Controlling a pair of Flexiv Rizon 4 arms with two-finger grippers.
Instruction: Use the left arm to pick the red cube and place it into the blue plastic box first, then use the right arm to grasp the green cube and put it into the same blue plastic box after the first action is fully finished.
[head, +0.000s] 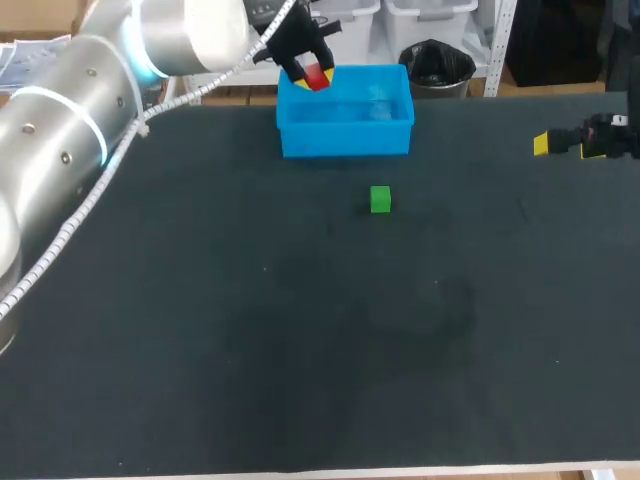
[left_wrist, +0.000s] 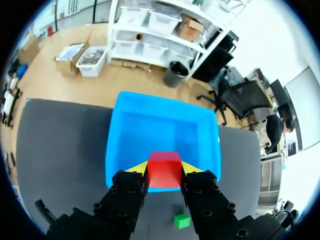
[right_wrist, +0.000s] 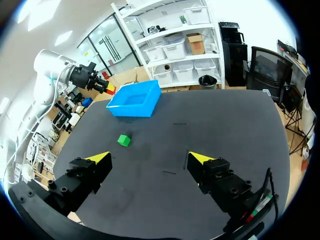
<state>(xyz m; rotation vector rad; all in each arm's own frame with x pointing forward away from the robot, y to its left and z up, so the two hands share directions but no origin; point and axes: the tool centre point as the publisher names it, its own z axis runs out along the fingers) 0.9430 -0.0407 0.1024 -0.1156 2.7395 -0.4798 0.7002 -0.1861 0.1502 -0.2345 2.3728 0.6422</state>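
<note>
The left arm (head: 60, 150) is stretched way out with the left gripper (head: 313, 74) pinched on the red cube (left_wrist: 164, 169), while the right gripper (right_wrist: 150, 158) hangs back, fingers wide apart.

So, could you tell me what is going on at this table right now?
The left end effector is shut on the red cube and holds it above the blue plastic box, not yet released. The green cube lies on the table near the box, untouched. The right end effector hangs open off to the side, holding nothing.
</note>
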